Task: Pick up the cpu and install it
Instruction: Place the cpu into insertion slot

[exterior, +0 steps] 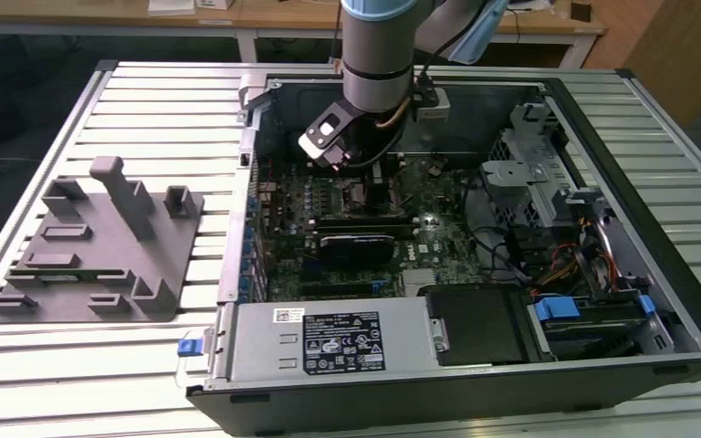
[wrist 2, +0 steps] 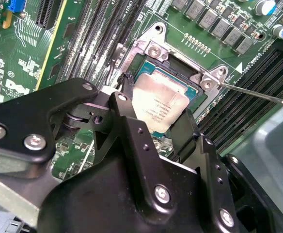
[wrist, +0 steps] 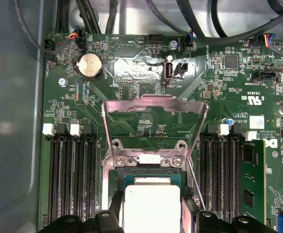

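Note:
The cpu (wrist 2: 160,103), a small square chip with a silvery top, sits between my gripper's (wrist 2: 156,115) two black fingers (wrist 2: 184,132), directly over the open socket (wrist 2: 153,48) on the green motherboard. The first wrist view shows the cpu (wrist: 151,204) just above the socket's frame (wrist: 149,160), with the gripper (wrist: 151,216) shut on its two opposite edges. The socket's metal load plate (wrist: 153,104) stands flipped open, and its thin lever (wrist: 196,184) sticks out to one side. In the exterior view the gripper (exterior: 357,178) reaches down into the open computer case (exterior: 679,301).
Rows of memory slots (wrist: 71,179) flank the socket, one with a stick (wrist: 250,179) in it. A coin battery (wrist: 90,65) and cables (wrist: 132,14) lie beyond. A power supply (exterior: 326,342), a drive cage (exterior: 533,182) and a grey fixture (exterior: 95,246) are also there.

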`<state>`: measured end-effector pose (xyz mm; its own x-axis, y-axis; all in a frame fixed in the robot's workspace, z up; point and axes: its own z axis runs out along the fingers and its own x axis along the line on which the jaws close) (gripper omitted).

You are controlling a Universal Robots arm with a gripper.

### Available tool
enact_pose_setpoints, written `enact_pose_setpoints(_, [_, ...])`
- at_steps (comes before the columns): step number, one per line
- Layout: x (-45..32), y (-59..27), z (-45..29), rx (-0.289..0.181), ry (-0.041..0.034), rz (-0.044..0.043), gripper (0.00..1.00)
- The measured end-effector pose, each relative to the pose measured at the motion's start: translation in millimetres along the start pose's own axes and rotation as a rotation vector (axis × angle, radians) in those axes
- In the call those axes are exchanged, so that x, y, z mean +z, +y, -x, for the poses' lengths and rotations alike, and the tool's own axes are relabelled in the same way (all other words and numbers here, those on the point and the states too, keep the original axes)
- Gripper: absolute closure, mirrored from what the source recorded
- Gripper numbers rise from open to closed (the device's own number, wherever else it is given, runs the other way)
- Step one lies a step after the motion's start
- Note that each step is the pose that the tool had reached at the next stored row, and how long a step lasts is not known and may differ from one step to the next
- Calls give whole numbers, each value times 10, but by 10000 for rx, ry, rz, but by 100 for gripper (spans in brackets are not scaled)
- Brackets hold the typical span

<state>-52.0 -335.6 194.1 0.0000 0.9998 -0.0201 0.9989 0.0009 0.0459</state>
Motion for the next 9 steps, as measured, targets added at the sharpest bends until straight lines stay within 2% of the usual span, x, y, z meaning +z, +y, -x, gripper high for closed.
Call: enact_pose_setpoints(9, [23,-1,-6,0,11,-1,45])
